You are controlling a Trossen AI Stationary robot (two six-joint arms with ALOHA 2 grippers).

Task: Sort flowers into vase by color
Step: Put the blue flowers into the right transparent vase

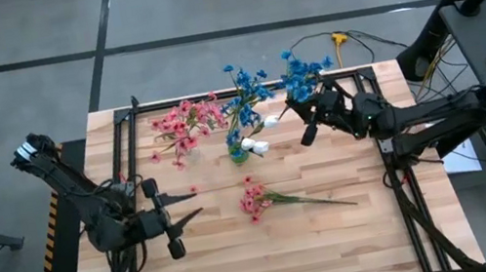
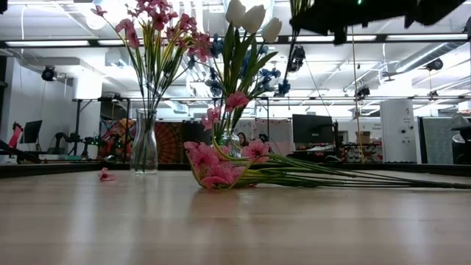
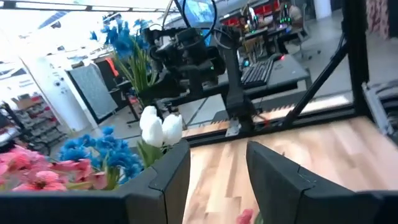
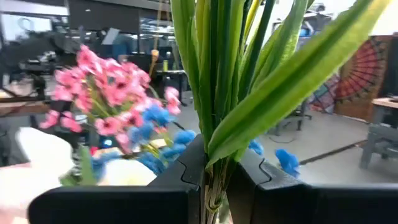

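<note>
My right gripper [image 1: 304, 118] is shut on a blue flower sprig [image 1: 302, 75], held above the table's far right beside the middle vase [image 1: 239, 152]. That vase holds blue blossoms and white tulips [image 3: 160, 127]. A glass vase [image 2: 145, 143] to its left holds pink flowers [image 1: 183, 121]. One pink sprig [image 1: 258, 198] lies flat on the table's middle, its stem pointing toward the right edge. My left gripper [image 1: 183, 220] hovers open near the left side with nothing between its fingers [image 3: 174, 180]. My right gripper pinches the blue sprig's bundle of green stems [image 4: 214, 155] between its two fingers, which lie across the stems. The stems and long leaves rise above the fingers. The sprig is lifted clear of the table, its blossoms toward the far edge.
A loose pink blossom [image 2: 107, 175] lies on the table near the glass vase. Black frame rails [image 1: 129, 165] run along the table's left, far and right sides. Bare wood fills the near half of the table [image 1: 274, 259].
</note>
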